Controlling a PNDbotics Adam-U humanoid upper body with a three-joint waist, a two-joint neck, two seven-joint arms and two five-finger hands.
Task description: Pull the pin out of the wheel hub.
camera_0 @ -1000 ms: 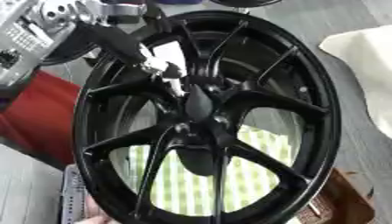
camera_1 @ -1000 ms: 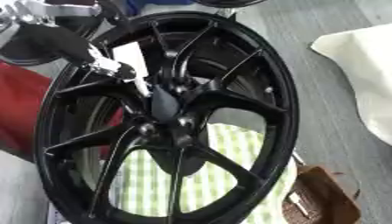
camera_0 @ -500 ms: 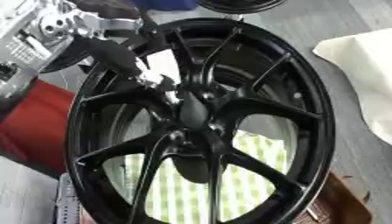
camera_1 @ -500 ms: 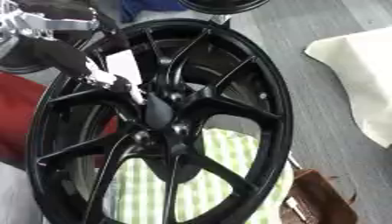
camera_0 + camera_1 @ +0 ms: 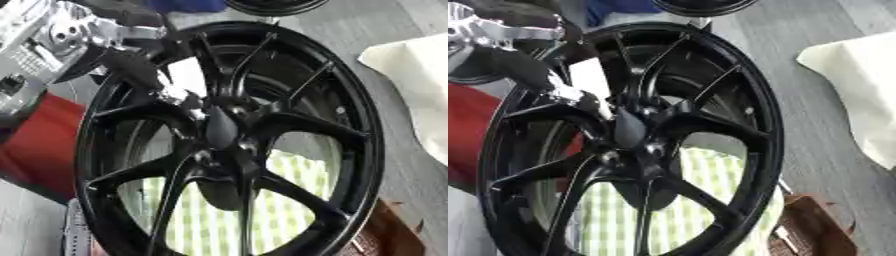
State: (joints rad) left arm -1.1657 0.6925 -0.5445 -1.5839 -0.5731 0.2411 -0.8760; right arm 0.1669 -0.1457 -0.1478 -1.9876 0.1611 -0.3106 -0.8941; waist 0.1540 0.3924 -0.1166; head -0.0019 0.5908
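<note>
Wheel (image 5: 289,125) ran off the bottom edge, lower rim unseen. Left hand (image 5: 531,70) blurred where it met the hub (image 5: 627,131); fingers' pose couldn't be told, pin not made out. Right hand out of both views. Brown box (image 5: 811,227) cut by the edge.

Left arm enters from upper left, silver wrist joints above black forearm. Left hand (image 5: 531,72) reaches down over the wheel hub (image 5: 627,130), fingertips (image 5: 579,97) just upper-left of its centre; finger curl unclear. Right hand unseen.
</note>
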